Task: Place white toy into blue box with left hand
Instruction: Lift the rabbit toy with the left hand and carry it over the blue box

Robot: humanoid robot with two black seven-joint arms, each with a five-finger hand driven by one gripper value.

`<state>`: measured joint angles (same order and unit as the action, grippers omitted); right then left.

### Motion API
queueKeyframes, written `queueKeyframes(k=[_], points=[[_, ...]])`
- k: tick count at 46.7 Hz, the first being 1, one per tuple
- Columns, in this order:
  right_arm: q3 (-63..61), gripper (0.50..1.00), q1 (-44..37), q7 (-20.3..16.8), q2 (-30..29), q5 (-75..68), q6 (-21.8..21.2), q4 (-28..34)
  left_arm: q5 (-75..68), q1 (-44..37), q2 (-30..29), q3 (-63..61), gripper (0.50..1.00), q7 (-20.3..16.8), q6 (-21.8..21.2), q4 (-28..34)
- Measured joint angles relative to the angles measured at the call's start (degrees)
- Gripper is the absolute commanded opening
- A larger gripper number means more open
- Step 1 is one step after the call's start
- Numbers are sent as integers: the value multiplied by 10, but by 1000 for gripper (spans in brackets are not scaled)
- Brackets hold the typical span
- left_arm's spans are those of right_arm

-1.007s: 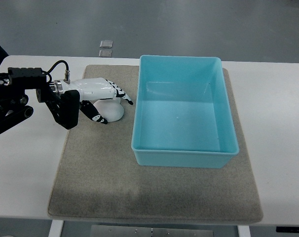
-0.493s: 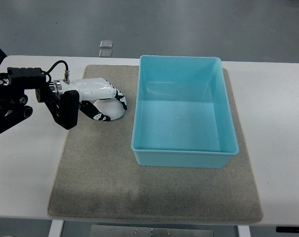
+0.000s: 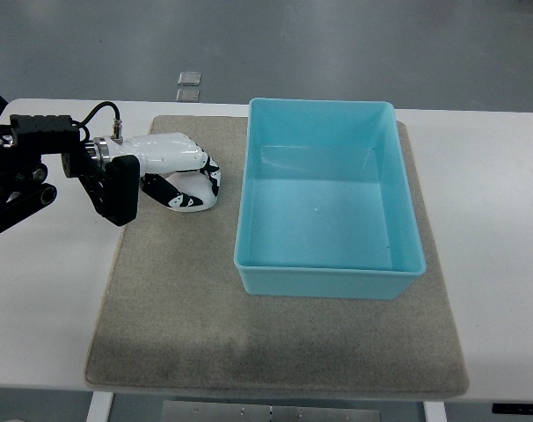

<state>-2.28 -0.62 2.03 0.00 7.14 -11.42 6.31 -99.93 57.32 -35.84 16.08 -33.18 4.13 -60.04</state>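
The left hand (image 3: 180, 176) has its fingers curled around the white toy (image 3: 196, 192), which sits under the palm and fingertips on the grey mat (image 3: 178, 299), so the grasp looks made or nearly made, though whether the toy has left the mat cannot be told. The blue box (image 3: 328, 281) stands just beyond the fingertips, to the hand's far side, and holds nothing. What is left, by my reading, is the lift, the short carry over the near wall and the release.
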Motion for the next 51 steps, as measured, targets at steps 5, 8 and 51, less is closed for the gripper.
queueKeyframes(k=[5,8,51], points=[[0,936,0,0,0,0,0,0,0,3,-1,0,500,0,0,-2],[0,936,0,0,0,0,0,0,0,5,-1,2,500,0,0,-2],[0,936,0,0,0,0,0,0,1,49,-12,9,500,0,-133,-27]])
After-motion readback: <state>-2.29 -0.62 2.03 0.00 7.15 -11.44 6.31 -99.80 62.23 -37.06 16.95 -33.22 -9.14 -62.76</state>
